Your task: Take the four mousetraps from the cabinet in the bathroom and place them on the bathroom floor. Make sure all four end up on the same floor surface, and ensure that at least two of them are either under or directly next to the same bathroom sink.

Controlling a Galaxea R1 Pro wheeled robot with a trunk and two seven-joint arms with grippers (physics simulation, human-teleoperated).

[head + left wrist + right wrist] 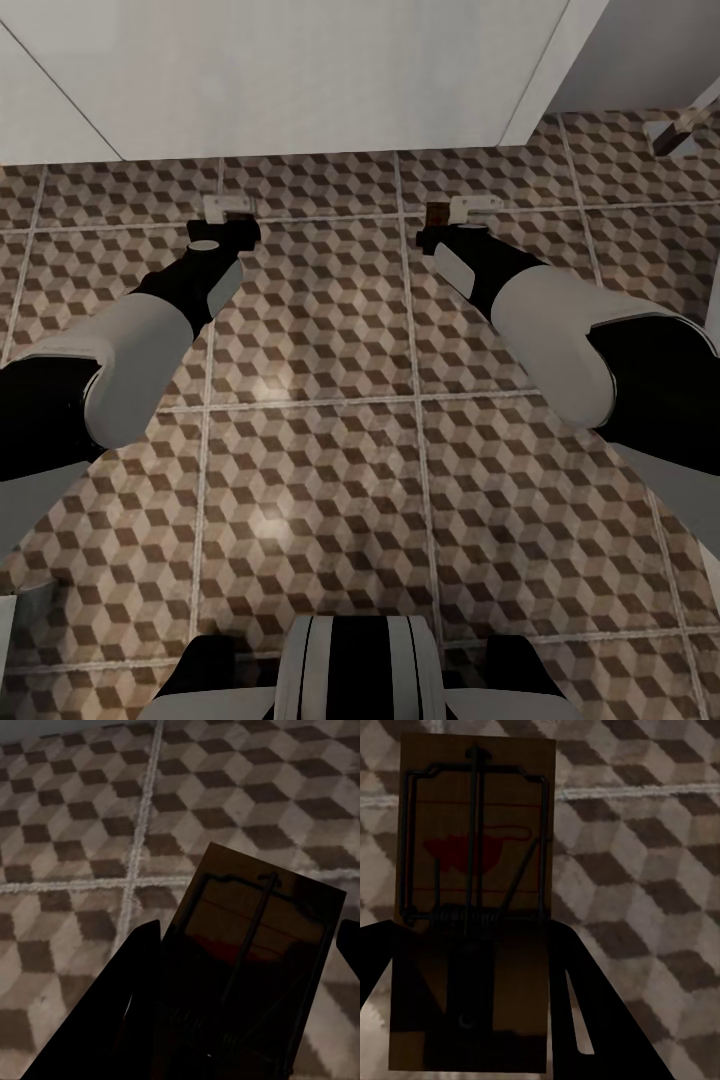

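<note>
Each gripper holds a mousetrap above the bathroom floor [320, 400], whose tiles carry a brown and beige cube pattern. The left wrist view shows a dark brown mousetrap [255, 945] with a wire bar, and my left gripper [249, 930] is shut on it. My right gripper [469, 937] is shut on a second mousetrap [472, 855] printed with a red mouse. From the head camera, the left gripper [228, 212] and right gripper [455, 212] reach forward side by side, close to a white panel. The cabinet and the sink are out of view.
A white flat panel [300, 70] rises along the far edge of the floor. A grey metal fitting [680, 130] sits at the far right corner. My own trunk [355, 670] fills the near edge, with open tiles between the arms.
</note>
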